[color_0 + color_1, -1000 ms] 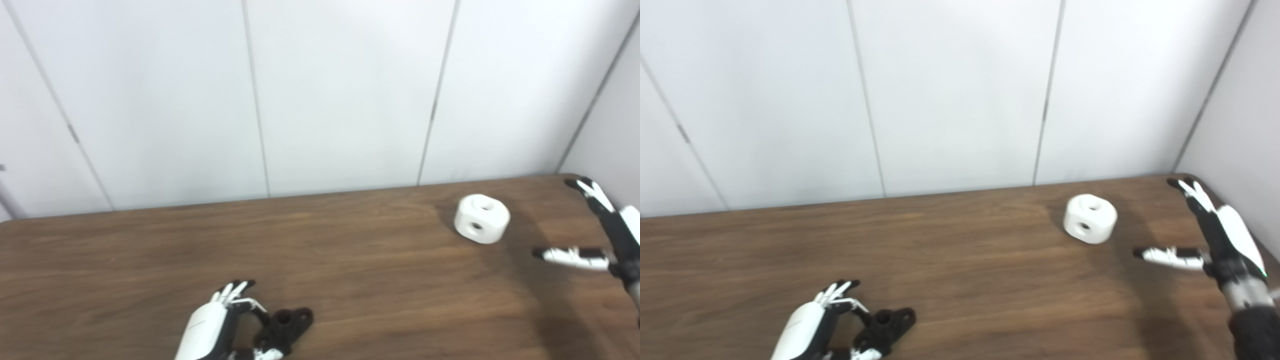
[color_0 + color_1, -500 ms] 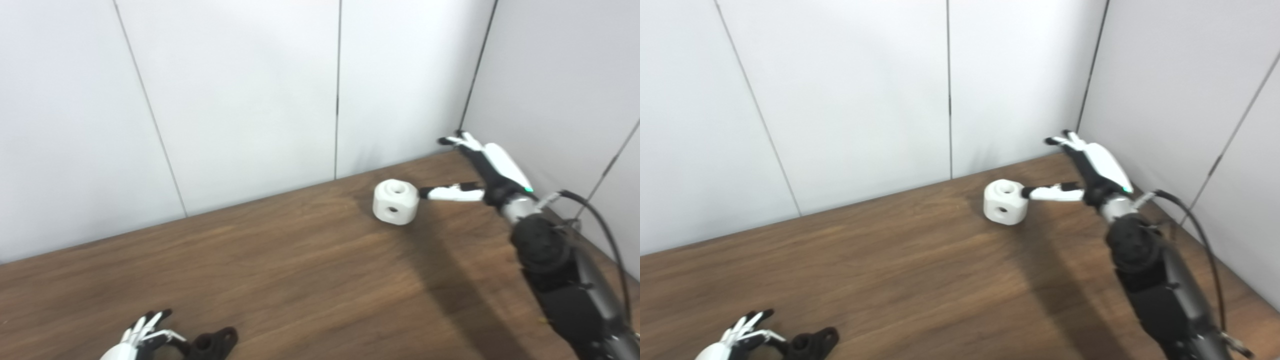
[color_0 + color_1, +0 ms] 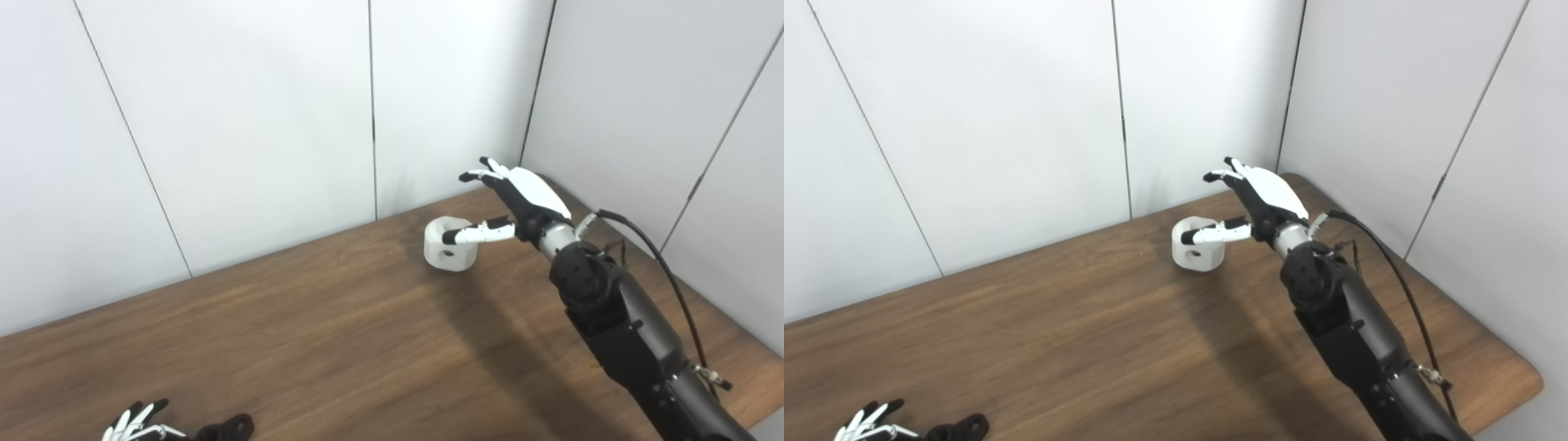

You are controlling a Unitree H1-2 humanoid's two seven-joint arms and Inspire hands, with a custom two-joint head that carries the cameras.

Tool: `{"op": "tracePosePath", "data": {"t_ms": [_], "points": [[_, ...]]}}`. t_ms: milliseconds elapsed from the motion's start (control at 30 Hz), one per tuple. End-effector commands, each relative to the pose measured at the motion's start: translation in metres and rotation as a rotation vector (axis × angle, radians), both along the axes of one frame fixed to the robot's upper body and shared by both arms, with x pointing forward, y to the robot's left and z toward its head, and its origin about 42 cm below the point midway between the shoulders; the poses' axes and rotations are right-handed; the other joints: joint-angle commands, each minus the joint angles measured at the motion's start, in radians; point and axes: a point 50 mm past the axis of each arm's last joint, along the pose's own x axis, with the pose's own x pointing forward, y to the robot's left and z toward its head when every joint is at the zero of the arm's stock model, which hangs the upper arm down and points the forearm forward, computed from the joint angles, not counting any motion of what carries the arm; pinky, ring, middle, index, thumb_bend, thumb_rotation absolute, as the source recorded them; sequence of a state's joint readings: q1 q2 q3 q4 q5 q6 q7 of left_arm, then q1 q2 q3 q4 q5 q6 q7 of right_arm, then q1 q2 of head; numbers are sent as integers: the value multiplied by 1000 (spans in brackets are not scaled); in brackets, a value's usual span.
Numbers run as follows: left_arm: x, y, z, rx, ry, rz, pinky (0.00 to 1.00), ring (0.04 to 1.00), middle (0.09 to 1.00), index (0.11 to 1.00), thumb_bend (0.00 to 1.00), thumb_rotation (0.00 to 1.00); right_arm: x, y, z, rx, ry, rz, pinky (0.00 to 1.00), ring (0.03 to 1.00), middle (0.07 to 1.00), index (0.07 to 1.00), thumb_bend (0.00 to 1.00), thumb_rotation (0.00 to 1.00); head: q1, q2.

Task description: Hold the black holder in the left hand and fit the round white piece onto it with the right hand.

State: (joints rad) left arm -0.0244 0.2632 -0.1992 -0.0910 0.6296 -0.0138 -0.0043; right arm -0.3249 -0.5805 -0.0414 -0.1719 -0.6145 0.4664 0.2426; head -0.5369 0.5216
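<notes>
The round white piece (image 3: 447, 251), with a hole in its side, sits on the wooden table (image 3: 343, 343) near the back corner. My right hand (image 3: 511, 199) is open over it: the fingers arch above its far side and the thumb lies across its top front edge. The fingers are not wrapped around it. At the bottom left edge of the picture lies the black holder (image 3: 229, 427), partly cut off. Beside it, only the spread fingertips of my left hand (image 3: 131, 425) show; they stand a little left of the holder.
White wall panels close off the back and the right side, meeting in a corner just behind the white piece. The table's rounded right front corner (image 3: 1528, 380) is near my right forearm. A black cable (image 3: 661, 263) loops off that arm.
The camera has swung right, so the whole scene shifted left and its left side went down. My right hand moved from beside the white piece to over it. The left hand stays by the holder.
</notes>
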Motion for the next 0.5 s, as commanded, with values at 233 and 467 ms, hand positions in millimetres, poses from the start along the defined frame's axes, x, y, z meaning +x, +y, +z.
{"op": "tracePosePath", "data": {"t_ms": [233,467], "points": [[4,10,3,19,-20,15,1000,981,890,481,518,37,21,-6,15,-86,29,-18,939,1000,1000,787,1000,618,-1,-3],[4,10,4,25,-20,16,1000,978,889,481,518,37,28,-7,15,-112,53,-30,933,1000,1000,791,1000,574,-1,-5]]}}
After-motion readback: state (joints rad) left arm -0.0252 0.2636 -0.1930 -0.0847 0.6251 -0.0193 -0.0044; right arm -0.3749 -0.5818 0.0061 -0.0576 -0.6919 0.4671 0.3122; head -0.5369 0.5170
